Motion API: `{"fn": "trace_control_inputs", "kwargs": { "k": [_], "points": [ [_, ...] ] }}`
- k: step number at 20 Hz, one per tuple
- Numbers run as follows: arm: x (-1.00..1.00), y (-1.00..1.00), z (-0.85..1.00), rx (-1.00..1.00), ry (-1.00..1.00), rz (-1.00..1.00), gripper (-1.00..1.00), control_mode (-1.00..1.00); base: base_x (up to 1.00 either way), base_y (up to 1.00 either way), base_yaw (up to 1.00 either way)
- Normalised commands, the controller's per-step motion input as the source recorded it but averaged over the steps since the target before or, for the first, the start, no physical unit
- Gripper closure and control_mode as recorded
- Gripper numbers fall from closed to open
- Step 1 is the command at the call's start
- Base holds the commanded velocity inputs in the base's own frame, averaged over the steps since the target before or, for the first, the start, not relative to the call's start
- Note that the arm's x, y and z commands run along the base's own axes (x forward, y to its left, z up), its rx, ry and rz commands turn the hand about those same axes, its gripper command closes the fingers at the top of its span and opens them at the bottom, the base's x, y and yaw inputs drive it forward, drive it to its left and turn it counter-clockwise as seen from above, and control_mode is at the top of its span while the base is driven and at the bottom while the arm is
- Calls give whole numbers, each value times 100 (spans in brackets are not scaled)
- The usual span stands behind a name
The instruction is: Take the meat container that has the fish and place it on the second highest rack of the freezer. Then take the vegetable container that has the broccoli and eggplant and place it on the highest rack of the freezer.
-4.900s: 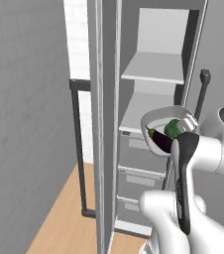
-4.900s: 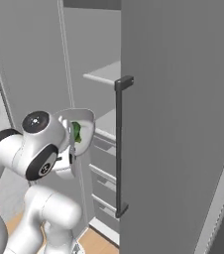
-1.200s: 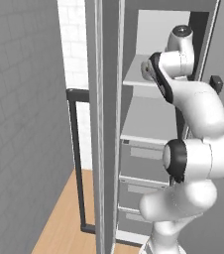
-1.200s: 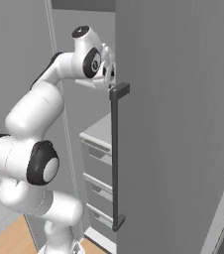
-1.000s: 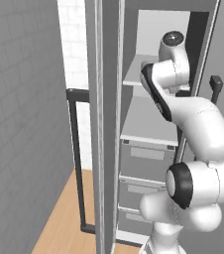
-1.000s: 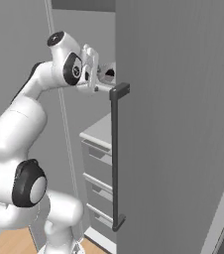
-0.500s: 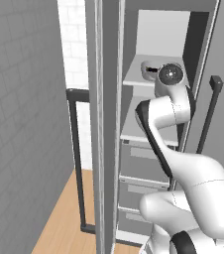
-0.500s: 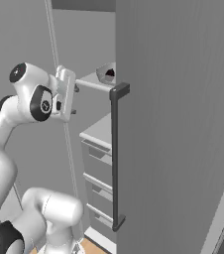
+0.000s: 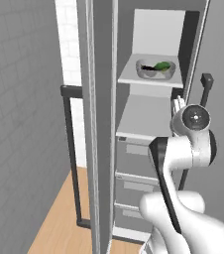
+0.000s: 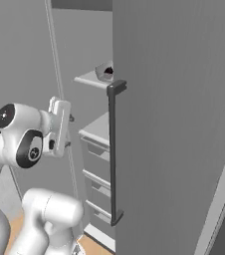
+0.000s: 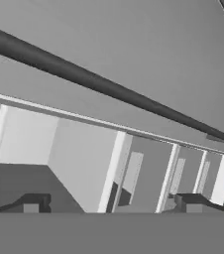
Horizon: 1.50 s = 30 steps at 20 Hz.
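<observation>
The vegetable container (image 9: 144,73), a round pale bowl, rests on the upper white rack of the open freezer (image 9: 148,116). The green broccoli (image 9: 162,65) and the dark eggplant (image 9: 147,67) lie inside it. The bowl's edge (image 10: 104,71) also peeks past the door in the right base view. My gripper (image 10: 69,131) hangs in front of the freezer, lower than that rack and apart from the bowl. It is open and holds nothing; its fingertips (image 11: 32,203) stand wide apart in the hand view. The meat container and the fish are out of view.
The freezer door (image 10: 174,124) stands open on the right, its long dark bar handle (image 10: 113,149) close to my hand. Grey drawers (image 9: 134,173) sit below the white racks. On the left are another dark handle (image 9: 70,149), a grey tiled wall and wooden floor (image 9: 59,223).
My arm has drawn back and down from the upper rack to the height of the rack below. The bowl stays on the rack. The gripper stays open.
</observation>
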Motion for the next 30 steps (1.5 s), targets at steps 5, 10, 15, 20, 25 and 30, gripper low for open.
{"fn": "trace_control_inputs", "kwargs": {
  "k": [5,10,15,20,25,30],
  "points": [
    [0,0,0,0,0,0,-100,100,-100,-27,-6],
    [0,0,0,0,0,0,-100,100,-100,-9,-48],
    [0,0,0,0,0,0,-100,100,-72,-92,-54],
    [0,0,0,0,0,0,-100,100,-30,-100,-48],
    [0,0,0,0,0,0,-100,100,4,-100,-37],
    [0,0,0,0,0,0,-100,100,70,-100,-5]
  ]
}}
